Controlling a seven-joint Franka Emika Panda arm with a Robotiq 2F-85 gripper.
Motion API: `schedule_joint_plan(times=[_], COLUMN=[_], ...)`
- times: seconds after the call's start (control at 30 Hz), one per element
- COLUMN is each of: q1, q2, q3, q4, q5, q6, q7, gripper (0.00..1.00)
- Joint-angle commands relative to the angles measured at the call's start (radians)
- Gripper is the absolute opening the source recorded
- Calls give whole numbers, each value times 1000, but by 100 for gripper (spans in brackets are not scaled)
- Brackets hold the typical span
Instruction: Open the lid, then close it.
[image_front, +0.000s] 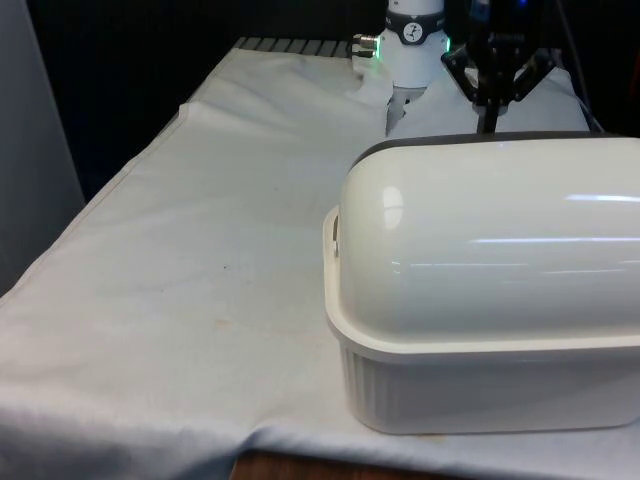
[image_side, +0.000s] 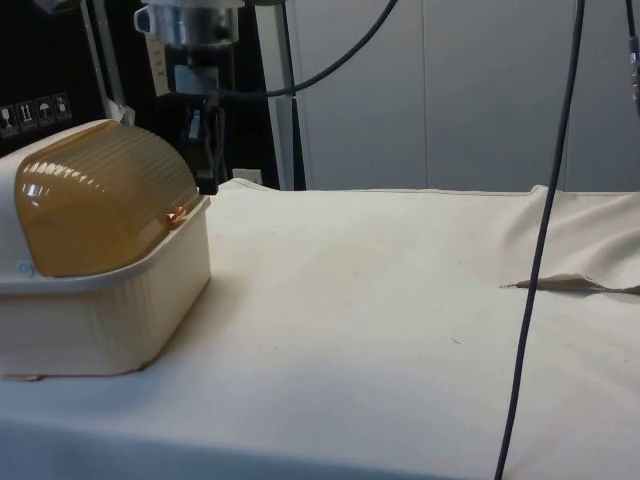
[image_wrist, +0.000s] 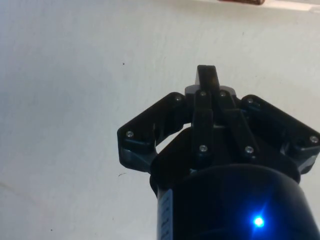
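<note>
Side view: bread box (image_side: 100, 270) lid (image_side: 95, 205) closed; gripper (image_side: 205, 165), fingers together, at its 1 o'clock, apart.

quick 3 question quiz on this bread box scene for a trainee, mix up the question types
1. True or false: the bread box has its lid closed.
2. Multiple choice: in the side view, where is the gripper? A) beyond the box, near the lid's handle side B) inside the box C) resting on the table at the near edge
3. Short answer: what covers the table, and what colour is it?

Key
1. True. The lid sits down on the base in the front and side views.
2. A
3. A white cloth.
</note>
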Motion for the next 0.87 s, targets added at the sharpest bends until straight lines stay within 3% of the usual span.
schedule_joint_plan(times=[0.0,0.13,0.23,0.3,0.33,0.43,0.57,0.6,0.8,0.83], q1=[2,1,1,0,0,0,0,0,0,0], q2=[2,2,2,2,2,2,2,2,2,2], q3=[-2,-1,0,0,0,0,0,0,0,0], q4=[1,1,1,1,1,1,1,1,1,1], q5=[-6,-3,-2,-1,-1,-1,-1,0,0,0], q6=[5,2,1,0,0,-1,-1,-1,-2,-1], q7=[5,3,2,1,1,1,0,0,0,0], gripper=[0,0,6,15,25,34,56,65,88,98])
